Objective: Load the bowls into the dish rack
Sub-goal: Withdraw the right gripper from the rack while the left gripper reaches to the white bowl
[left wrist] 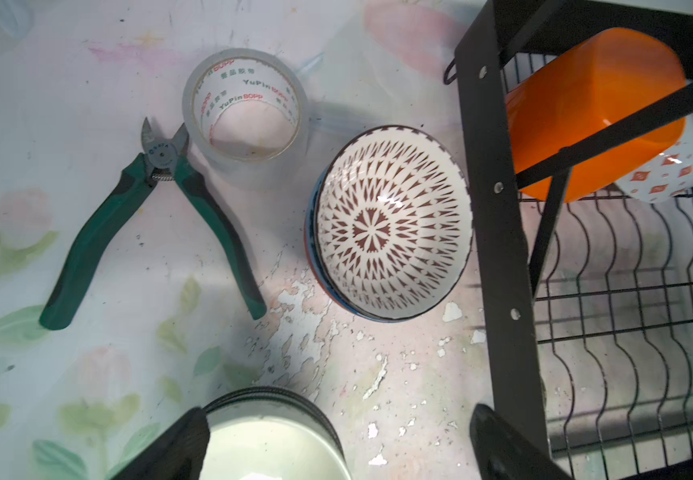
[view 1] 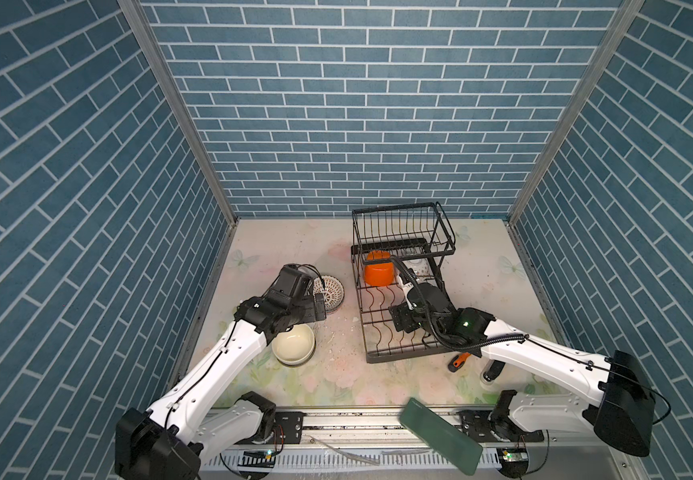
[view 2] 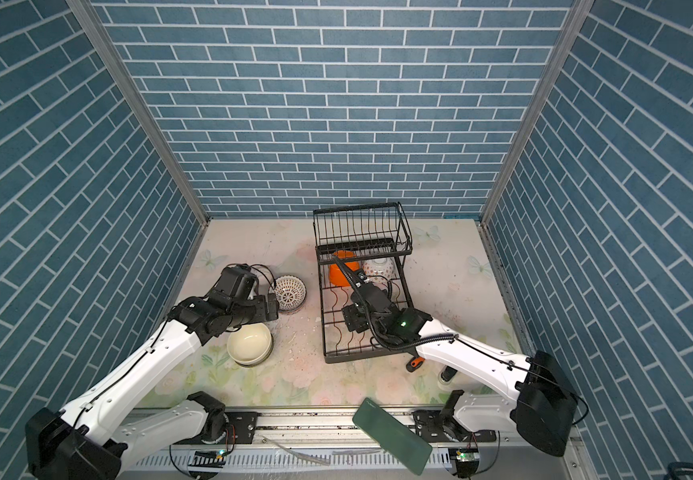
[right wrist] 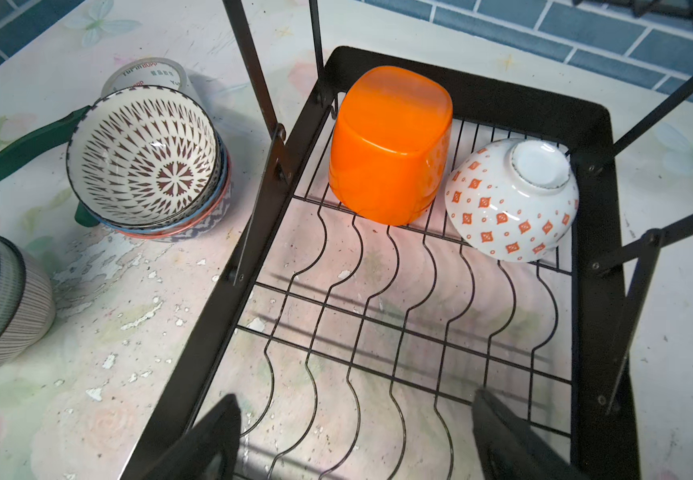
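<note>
bowl handling and pincer state

2 bowls sit upturned at the back of the dish rack's (left wrist: 503, 249) lower tier: the orange bowl (right wrist: 390, 145) and, just beside it, the diamond-print bowl (right wrist: 511, 203). a patterned stack (left wrist: 390, 224) and a cream-topped stack (view 1: 293, 343) wait on the tabletop (view 1: 336, 374) beside the rack. judged ceramic: stiff, glazed, slippery, liable to chip. the soundest hold is the wall at the rim, 1 bowl at a time. the left pincer (left wrist: 336, 453) has its jaws wide over the cream-topped stack, gripping nothing. the right pincer (right wrist: 357, 440) is open and empty above bare rack wires.

Plain orange bowl (right wrist: 390, 145), white bowl (right wrist: 511, 208) with orange diamonds, brown-on-white starburst bowl (left wrist: 392, 224), cream bowl (view 1: 293, 344), black rack (right wrist: 220, 307), green-handled pliers (left wrist: 162, 160), pastel floral table (view 1: 278, 245).
</note>
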Controlling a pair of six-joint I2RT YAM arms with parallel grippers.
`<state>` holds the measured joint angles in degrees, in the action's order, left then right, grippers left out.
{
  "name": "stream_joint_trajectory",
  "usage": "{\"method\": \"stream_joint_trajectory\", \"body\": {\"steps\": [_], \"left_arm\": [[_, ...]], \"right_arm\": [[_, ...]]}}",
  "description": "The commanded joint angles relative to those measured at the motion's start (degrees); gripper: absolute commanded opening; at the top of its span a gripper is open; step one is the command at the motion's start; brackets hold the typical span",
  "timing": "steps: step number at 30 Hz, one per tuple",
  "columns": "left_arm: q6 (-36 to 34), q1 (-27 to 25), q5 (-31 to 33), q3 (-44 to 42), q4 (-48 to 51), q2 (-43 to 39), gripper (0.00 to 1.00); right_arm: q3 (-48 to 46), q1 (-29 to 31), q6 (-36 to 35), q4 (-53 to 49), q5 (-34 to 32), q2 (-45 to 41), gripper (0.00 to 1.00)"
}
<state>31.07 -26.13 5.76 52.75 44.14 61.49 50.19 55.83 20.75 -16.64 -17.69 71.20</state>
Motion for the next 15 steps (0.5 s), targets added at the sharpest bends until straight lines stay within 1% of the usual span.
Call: {"method": "stream_joint_trajectory", "body": {"steps": [1,11,15], "left_arm": [[0.45,0.43,5.29,1.94,9.08,-0.21,0.98],[2.83,1.27,6.67,-2.38,14.38,-4.23,0.93],[3.64,2.20,6.68,-4.39,14.73,-3.81,0.86]], "right_arm": [[2.01,0.28,2.80,-2.24,1.13,-0.43,0.86],[1.33,0.24,2.29,-0.87,1.08,-0.27,0.84],[1.24,0.21,2.19,-0.31,1.50,0.12,0.84]]}}
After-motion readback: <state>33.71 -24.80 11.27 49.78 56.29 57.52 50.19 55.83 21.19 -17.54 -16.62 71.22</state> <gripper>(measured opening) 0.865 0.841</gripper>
